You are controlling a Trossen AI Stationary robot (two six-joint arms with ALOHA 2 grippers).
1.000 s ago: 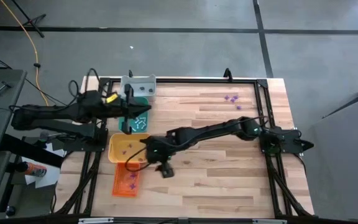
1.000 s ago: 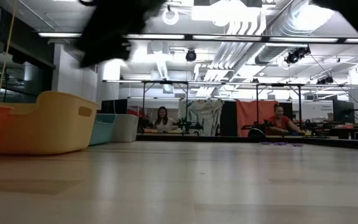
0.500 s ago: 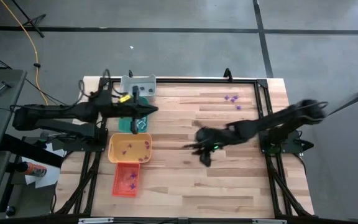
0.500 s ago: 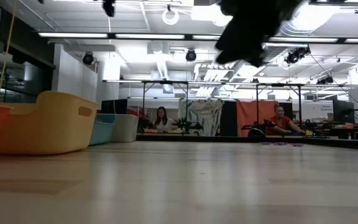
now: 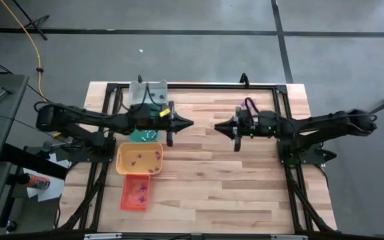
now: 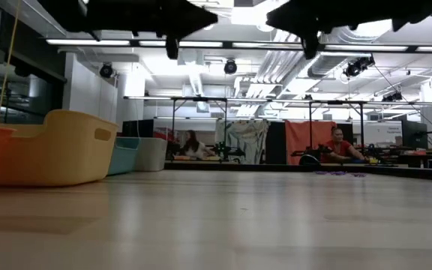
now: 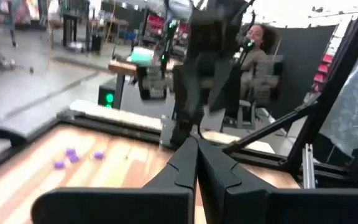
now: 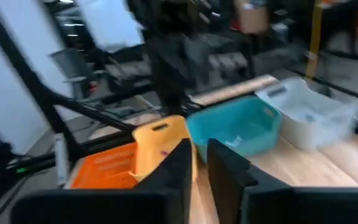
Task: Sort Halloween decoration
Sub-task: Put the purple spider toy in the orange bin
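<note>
The Halloween decoration shows as tiny purple trinkets: a few lie loose on the wood at the far right (image 5: 249,104) (image 7: 71,154), others lie in the yellow tray (image 5: 139,159) and the orange tray (image 5: 135,192). My left gripper (image 5: 191,123) (image 7: 196,142) hangs level above the table's middle, shut and empty, reaching out past the teal tray (image 5: 145,135). My right gripper (image 5: 217,125) (image 8: 201,148) faces it from the right, also level and high. Its fingers stand a narrow gap apart with nothing between them.
A grey tray (image 5: 149,92) stands at the far left, behind the teal one. The four trays line the table's left side (image 6: 58,146). Bare wood lies under and in front of both grippers. People sit at benches in the room behind.
My right gripper has swung from above the yellow and orange trays toward the table's right and far side. It has risen, tipped from pointing down to level, and drawn its fingers to a narrow gap. My left gripper has reached out toward the table's middle, sinking a little.
</note>
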